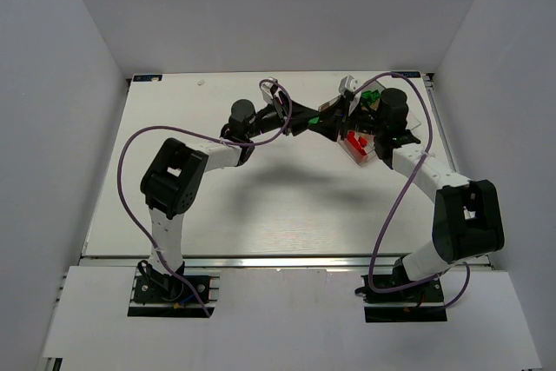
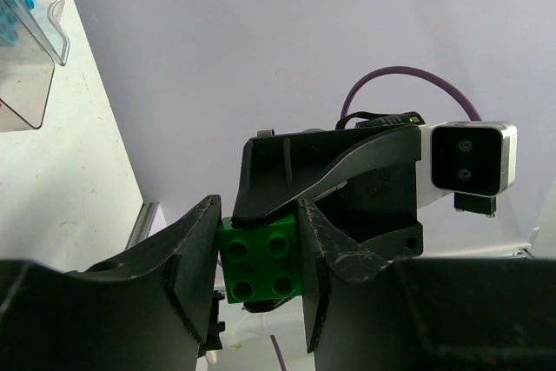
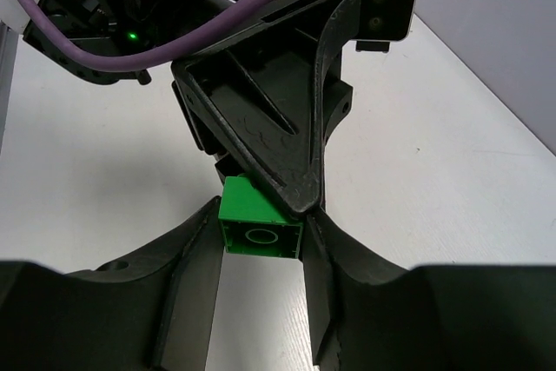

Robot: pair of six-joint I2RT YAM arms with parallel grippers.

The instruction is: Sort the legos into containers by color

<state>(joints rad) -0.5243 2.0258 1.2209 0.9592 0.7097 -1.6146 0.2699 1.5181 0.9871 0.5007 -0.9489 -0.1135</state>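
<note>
At one o'clock above the desk (image 1: 261,206), the left claw (image 2: 259,241) is clenched on a green lego (image 2: 261,268). The right claw (image 3: 261,225) pinches the same lego, near the tray (image 2: 39,84).

No text, label, brand, number or sign can be read in any of the three views. If the studs of the green brick (image 2: 261,262) carry a mark, it is too faint to tell.
</note>
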